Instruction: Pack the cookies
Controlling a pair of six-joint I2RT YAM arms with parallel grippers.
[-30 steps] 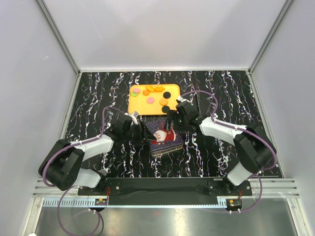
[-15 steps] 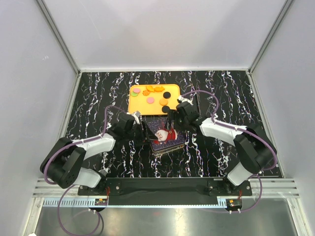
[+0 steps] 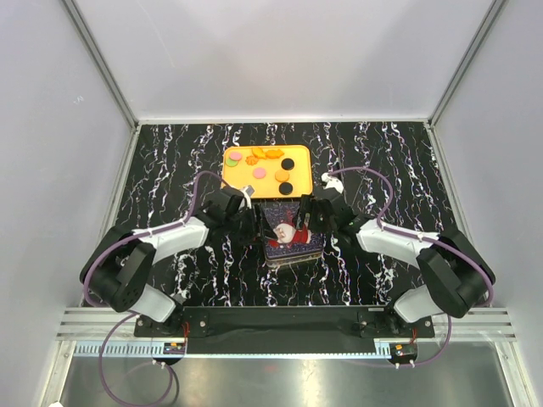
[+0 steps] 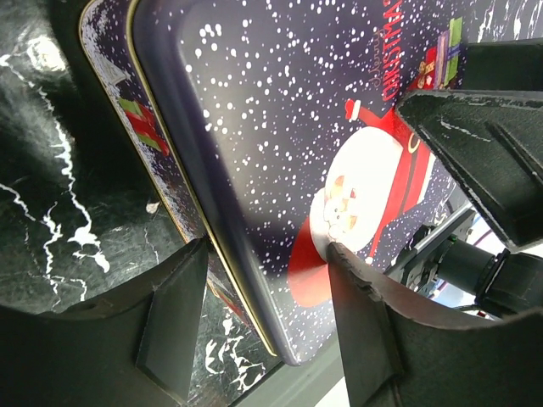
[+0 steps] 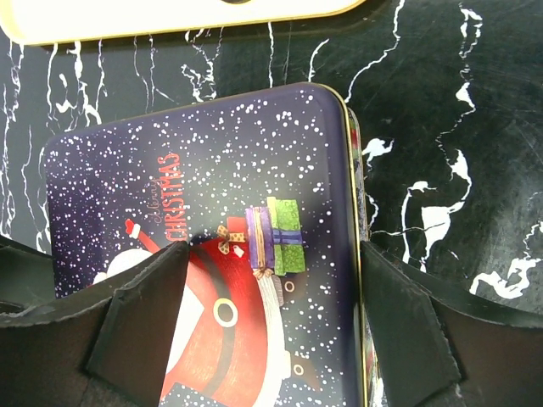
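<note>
Two tools are bracketing one tin [image 3: 288, 242] at the centre of the top view, on the black marbled surface [image 3: 170, 153]. The jaws of the left tool [image 4: 267, 250] are standing spread, straddling the rim of the Santa-printed lid [image 4: 280, 127] with a gap showing beside it. The jaws of the right tool [image 5: 273, 253] are standing wide, one finger lying over the lid and the other just beside the tin's right edge; whether either is pressing cannot be told.

Step in hand, as judged: opening the tin, since the lid is sitting on the base, slightly askew, and nothing is packed yet. The next move is probably calling for one tool to pinch the lid's rim and lift while the other is steadying the base.

Count: the cookies [image 3: 259, 173] are numbering about nine, all lying on one orange tray [image 3: 242, 182] just above the tin in the frame: roughly four orange, two pink, two black, one green.
</note>
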